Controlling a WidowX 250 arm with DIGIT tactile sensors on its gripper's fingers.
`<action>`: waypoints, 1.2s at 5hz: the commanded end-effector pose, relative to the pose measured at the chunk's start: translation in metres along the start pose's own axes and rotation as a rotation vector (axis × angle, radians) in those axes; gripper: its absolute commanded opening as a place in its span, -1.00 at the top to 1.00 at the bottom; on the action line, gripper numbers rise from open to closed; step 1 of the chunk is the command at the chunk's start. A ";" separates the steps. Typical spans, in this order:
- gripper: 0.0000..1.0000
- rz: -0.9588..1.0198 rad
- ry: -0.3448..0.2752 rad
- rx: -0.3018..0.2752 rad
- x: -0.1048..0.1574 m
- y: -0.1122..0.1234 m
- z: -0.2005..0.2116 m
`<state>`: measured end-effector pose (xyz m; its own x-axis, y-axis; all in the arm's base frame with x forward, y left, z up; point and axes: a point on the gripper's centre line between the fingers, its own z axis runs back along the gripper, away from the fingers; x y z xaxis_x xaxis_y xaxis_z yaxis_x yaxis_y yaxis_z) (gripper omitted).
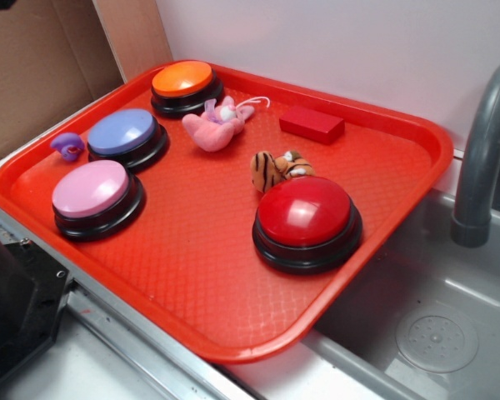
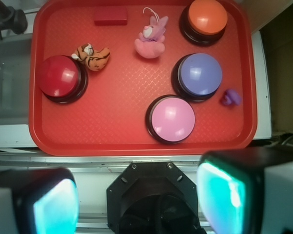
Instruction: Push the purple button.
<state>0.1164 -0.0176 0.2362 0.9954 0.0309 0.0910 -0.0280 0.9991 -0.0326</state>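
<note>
The purple button (image 1: pixel 122 132) (image 2: pixel 200 74) was a round dome with a periwinkle top on a black base, about the same size as the red one. It sat on the red tray (image 1: pixel 192 250) (image 2: pixel 122 131) near one short edge, between the orange button (image 1: pixel 183 79) (image 2: pixel 207 16) and the pink button (image 1: pixel 91 188) (image 2: pixel 173 118), close to both; whether the bases touched could not be told.

The fingers (image 2: pixel 136 195) hung above the worktop just off the tray's edge, spread wide apart and holding nothing. Only their blurred pads (image 2: pixel 56 204) showed, at the bottom of the wrist view, with the black mount between them. In the exterior view just a dark corner of the arm was visible at the lower left.

A tiny purple toy (image 1: pixel 68 147) (image 2: pixel 231 98) lay just beside the purple button, toward the tray rim. A pink plush (image 1: pixel 218 125) (image 2: pixel 151 39) lay near the orange button, and a striped tiger plush (image 1: pixel 277 169) (image 2: pixel 92 56) rested against the red button (image 1: pixel 307 218) (image 2: pixel 59 78). A red block (image 1: pixel 312 124) (image 2: pixel 110 15) lay well apart near the far rim. Beyond the tray were a sink (image 1: pixel 437 325) and a grey faucet (image 1: pixel 483 158).
</note>
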 end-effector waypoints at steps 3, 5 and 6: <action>-1.00 0.058 0.167 0.100 0.072 0.095 -0.101; -1.00 -0.034 0.031 0.135 0.090 0.121 -0.161; -1.00 -0.034 0.031 0.135 0.090 0.121 -0.161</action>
<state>0.2073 0.0979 0.0653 0.9999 -0.0057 0.0106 0.0048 0.9966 0.0828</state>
